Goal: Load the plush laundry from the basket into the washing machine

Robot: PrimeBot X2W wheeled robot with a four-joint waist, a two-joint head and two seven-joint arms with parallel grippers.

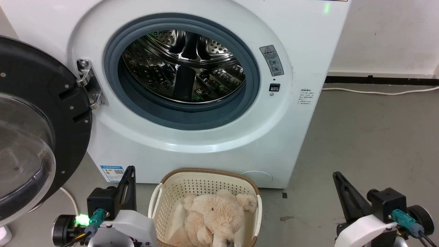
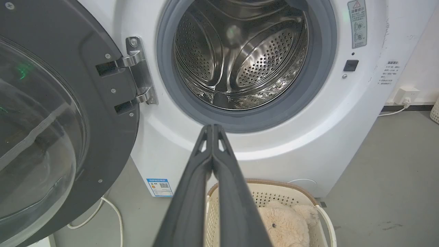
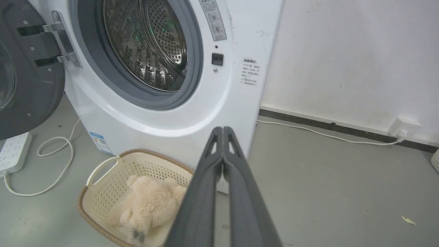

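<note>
The white washing machine (image 1: pixel 301 51) stands right ahead, its black-rimmed glass door (image 1: pixel 34 120) swung wide to the left. Its steel drum (image 1: pixel 185 65) has nothing in it. On the floor against the machine's front sits the cream basket (image 1: pixel 205 170), and the fluffy beige plush laundry (image 1: pixel 214 216) lies inside it. My left gripper (image 1: pixel 130 170) is shut and holds nothing, just left of the basket. My right gripper (image 1: pixel 336 175) is also shut on nothing, well to the basket's right. The left wrist view has that gripper (image 2: pixel 212 127) left of the plush (image 2: pixel 288 223); in the right wrist view, the gripper (image 3: pixel 223 129) is right of the plush (image 3: pixel 151 202).
The open door reaches out over the floor on the left. Below it lie a white power strip (image 3: pixel 12 151) and a looped cable (image 3: pixel 55 164). Another cable (image 1: pixel 377 92) runs along the wall to a socket (image 3: pixel 406 125). Bare grey floor (image 1: pixel 360 144) spreads right of the machine.
</note>
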